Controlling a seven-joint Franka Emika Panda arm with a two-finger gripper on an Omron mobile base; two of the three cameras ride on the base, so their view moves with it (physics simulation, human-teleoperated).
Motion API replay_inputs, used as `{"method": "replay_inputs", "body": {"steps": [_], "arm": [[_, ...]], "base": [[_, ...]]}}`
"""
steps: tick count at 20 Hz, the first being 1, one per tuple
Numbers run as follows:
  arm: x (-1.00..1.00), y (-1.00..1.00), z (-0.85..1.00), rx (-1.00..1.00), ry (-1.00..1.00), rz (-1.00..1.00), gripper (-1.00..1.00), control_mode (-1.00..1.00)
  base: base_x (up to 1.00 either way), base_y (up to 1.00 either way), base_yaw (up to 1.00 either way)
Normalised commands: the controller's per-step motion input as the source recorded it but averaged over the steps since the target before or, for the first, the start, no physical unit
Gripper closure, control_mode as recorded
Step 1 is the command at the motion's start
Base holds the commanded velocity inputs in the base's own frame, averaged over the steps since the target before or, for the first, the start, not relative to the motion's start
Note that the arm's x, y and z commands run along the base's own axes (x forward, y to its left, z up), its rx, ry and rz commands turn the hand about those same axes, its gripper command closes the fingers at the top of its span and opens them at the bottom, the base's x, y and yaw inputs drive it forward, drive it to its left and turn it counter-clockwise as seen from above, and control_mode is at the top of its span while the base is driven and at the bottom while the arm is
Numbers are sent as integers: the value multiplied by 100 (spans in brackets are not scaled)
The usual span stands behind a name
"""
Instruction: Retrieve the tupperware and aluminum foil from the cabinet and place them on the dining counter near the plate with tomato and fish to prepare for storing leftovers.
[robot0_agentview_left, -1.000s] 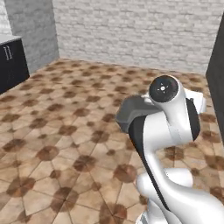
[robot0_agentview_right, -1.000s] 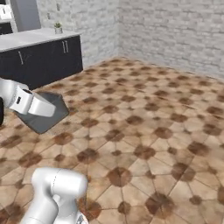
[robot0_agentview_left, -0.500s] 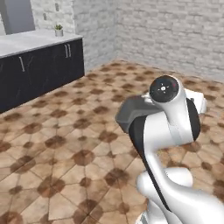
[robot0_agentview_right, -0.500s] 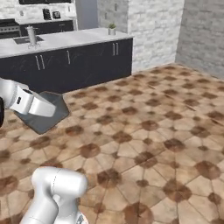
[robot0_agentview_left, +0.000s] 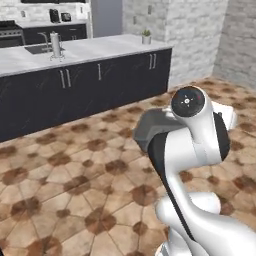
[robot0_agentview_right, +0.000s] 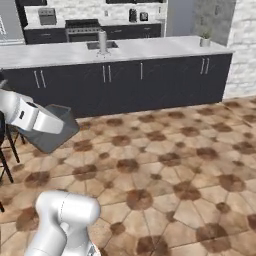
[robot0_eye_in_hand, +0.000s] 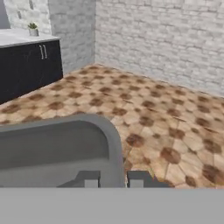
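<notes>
I carry the tupperware (robot0_eye_in_hand: 57, 148), a dark grey tub with rounded corners, above the tiled floor. In the hand view my gripper (robot0_eye_in_hand: 113, 178) is shut on its flared rim, one fingertip (robot0_eye_in_hand: 90, 178) inside the tub and the other outside. In the left base view the tupperware (robot0_agentview_left: 150, 127) juts out to the left from behind the white arm. The right base view has the tupperware (robot0_agentview_right: 52, 132) hanging tilted at the left, under the white hand.
A long run of black cabinets with a pale marble top (robot0_agentview_left: 90, 50) stretches across the back, with a sink tap (robot0_agentview_right: 102, 40) and a small potted plant (robot0_agentview_left: 146, 35). A grey brick wall (robot0_eye_in_hand: 166, 39) stands on the right. Dark chair legs (robot0_agentview_right: 5, 155) show at the left edge.
The whole picture has swung round as the base turns, so the black cabinet run has come into full view. The tupperware stays in my grip, unmoved against the arm.
</notes>
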Motion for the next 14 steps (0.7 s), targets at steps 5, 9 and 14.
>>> {"method": "replay_inputs", "body": {"steps": [5, 9, 14], "arm": [[0, 0, 0, 0, 0, 0, 100, 100], [0, 0, 0, 0, 0, 0, 100, 100], [0, 0, 0, 0, 0, 0, 100, 100]], "base": [[100, 0, 57], [100, 0, 57], [100, 0, 57]]}}
